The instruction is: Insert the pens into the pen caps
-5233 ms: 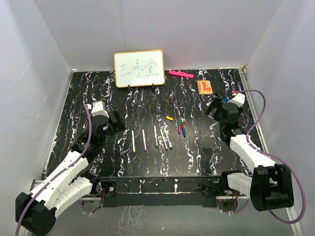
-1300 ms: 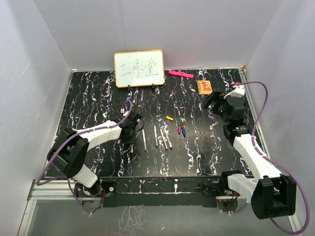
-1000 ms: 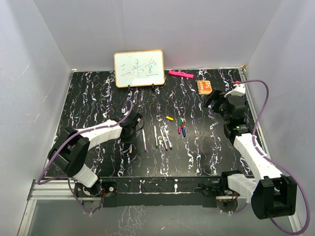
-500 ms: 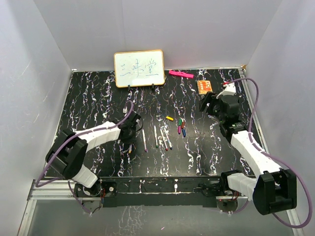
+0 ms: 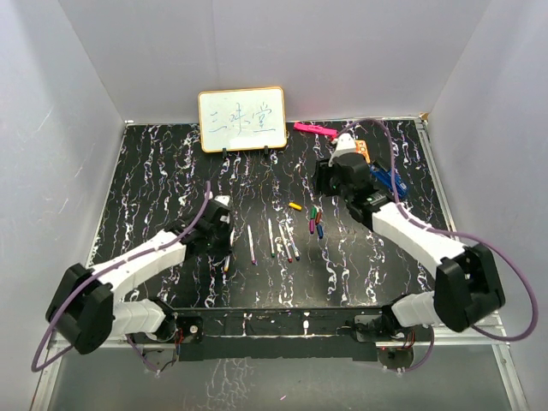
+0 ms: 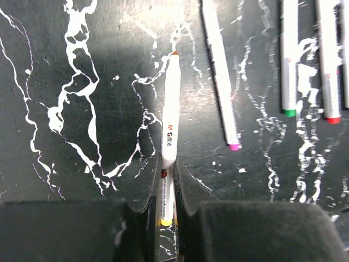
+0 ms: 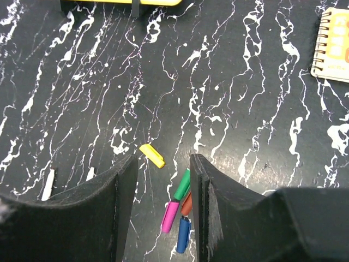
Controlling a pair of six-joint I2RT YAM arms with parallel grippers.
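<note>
Down at the near left, the left claw (image 6: 168, 191) was clamped tight on a yellow-tipped pen (image 6: 170, 109), barrel poking beyond the jaws. Just right, four more pens (image 5: 271, 238) lay side by side. Farther right sat the caps (image 7: 185, 204), the yellow cap (image 7: 151, 155) slightly apart, and above them hung the right claw (image 7: 162, 164), jaws partly apart, holding nothing.
</note>
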